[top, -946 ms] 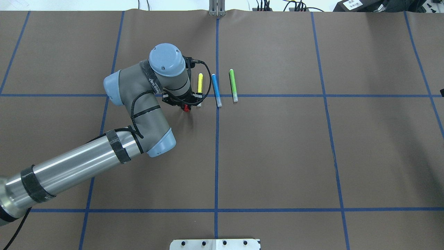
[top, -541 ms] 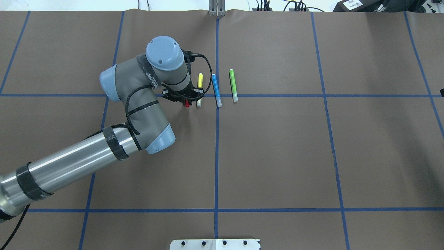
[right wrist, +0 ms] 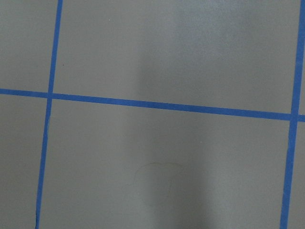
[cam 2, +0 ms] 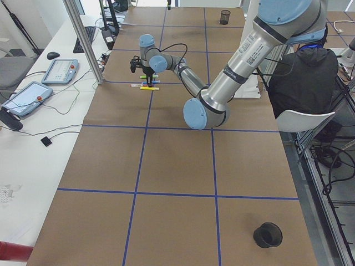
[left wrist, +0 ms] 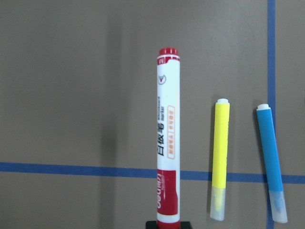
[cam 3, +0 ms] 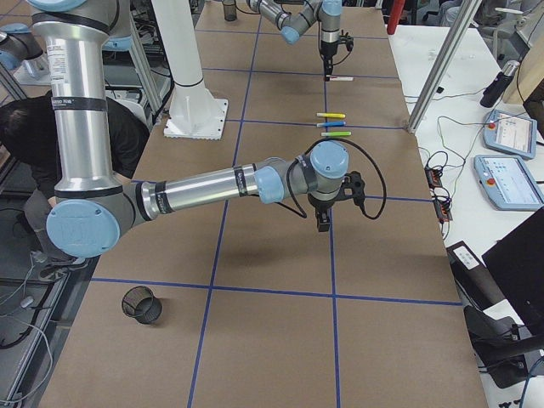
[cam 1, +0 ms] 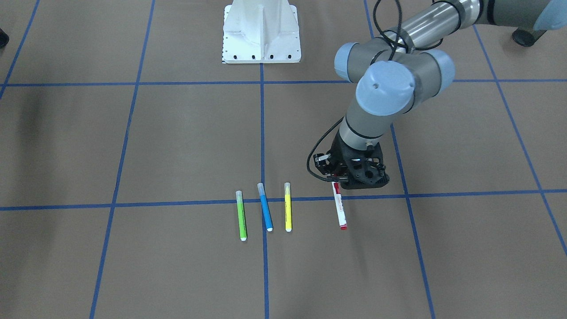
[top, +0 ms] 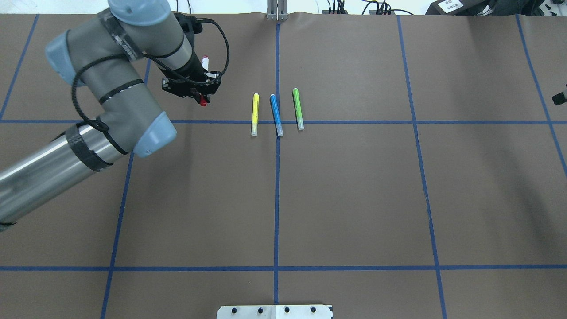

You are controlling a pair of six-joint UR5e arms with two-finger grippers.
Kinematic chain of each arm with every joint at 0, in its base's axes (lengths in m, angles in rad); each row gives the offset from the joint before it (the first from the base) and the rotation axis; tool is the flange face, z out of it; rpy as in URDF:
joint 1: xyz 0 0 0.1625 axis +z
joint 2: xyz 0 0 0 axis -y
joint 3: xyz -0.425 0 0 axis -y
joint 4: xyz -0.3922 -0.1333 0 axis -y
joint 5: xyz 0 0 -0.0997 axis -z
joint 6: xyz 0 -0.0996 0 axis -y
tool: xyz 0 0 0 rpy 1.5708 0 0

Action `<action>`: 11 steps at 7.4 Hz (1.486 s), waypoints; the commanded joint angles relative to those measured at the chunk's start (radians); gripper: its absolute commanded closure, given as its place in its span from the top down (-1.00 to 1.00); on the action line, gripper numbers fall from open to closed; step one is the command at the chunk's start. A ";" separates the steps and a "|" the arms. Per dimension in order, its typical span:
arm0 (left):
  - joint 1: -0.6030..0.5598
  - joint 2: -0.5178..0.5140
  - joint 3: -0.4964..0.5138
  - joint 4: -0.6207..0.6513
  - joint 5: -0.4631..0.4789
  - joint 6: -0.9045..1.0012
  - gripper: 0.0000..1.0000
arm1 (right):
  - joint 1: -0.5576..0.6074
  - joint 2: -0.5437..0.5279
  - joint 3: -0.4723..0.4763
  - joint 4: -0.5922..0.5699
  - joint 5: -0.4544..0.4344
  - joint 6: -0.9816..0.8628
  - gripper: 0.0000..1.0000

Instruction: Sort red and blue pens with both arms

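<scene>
The red pen (cam 1: 339, 208) is a white-barrelled marker with a red cap. My left gripper (cam 1: 343, 179) is shut on its cap end and holds it level, low over the brown table. In the left wrist view the red pen (left wrist: 167, 133) points straight away from me. From overhead, its red cap (top: 203, 102) pokes out under the left gripper (top: 199, 92), well to the left of the row of pens. The blue pen (top: 276, 114) lies on the table between a yellow and a green one. My right gripper (cam 3: 321, 223) hangs over bare table far from the pens; I cannot tell its state.
A yellow pen (top: 255, 113) and a green pen (top: 297, 108) flank the blue one. The white pedestal base (cam 1: 261, 31) stands at the robot's side of the table. A black cup (cam 3: 140, 304) sits near the right end. A seated person (cam 2: 305, 72) is behind the robot.
My left gripper has carried the red pen leftward and a little farther from the robot, away from the yellow pen it was beside. The three other pens have not moved.
</scene>
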 commanded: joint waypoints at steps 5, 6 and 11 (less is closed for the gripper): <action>-0.271 0.099 0.030 0.021 -0.162 0.425 -1.00 | -0.198 0.178 0.057 -0.006 -0.085 0.335 1.00; -0.283 0.087 0.022 0.054 -0.176 0.426 -1.00 | -0.227 0.195 0.079 -0.005 -0.091 0.365 1.00; -0.389 0.147 0.041 0.057 -0.270 0.512 -1.00 | -0.502 0.475 -0.013 -0.008 -0.312 0.674 1.00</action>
